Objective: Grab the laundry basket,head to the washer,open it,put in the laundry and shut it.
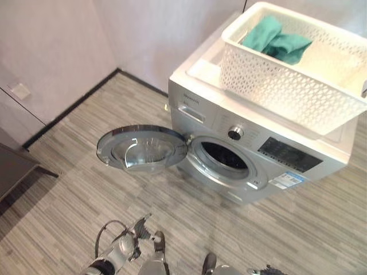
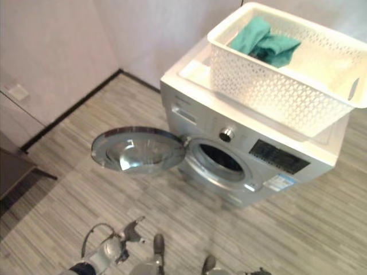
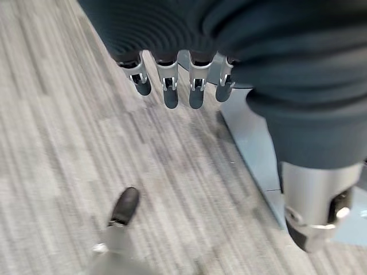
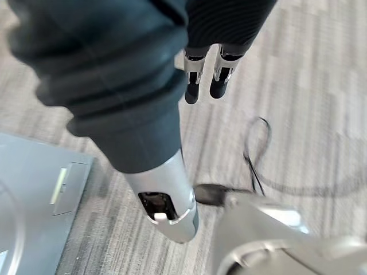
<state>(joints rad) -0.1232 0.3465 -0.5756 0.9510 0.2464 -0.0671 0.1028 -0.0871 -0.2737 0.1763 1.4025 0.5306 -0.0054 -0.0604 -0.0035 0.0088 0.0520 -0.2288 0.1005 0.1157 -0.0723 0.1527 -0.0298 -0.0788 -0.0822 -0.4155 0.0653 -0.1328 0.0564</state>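
Left eye view shows the white laundry basket (image 1: 298, 74) sitting on top of the silver washer (image 1: 252, 154) in the upper right of the frame, teal laundry (image 1: 275, 40) heaped in its far corner. The round washer door (image 1: 141, 149) hangs wide open at centre left, the dark drum opening (image 1: 225, 156) just right of it. The left hand (image 3: 172, 86) and the right hand (image 4: 203, 80) both hang low over the grey plank floor (image 1: 69, 189), fingers straight and empty. The laundry lies up and to the right of both hands, likely nearer the right hand.
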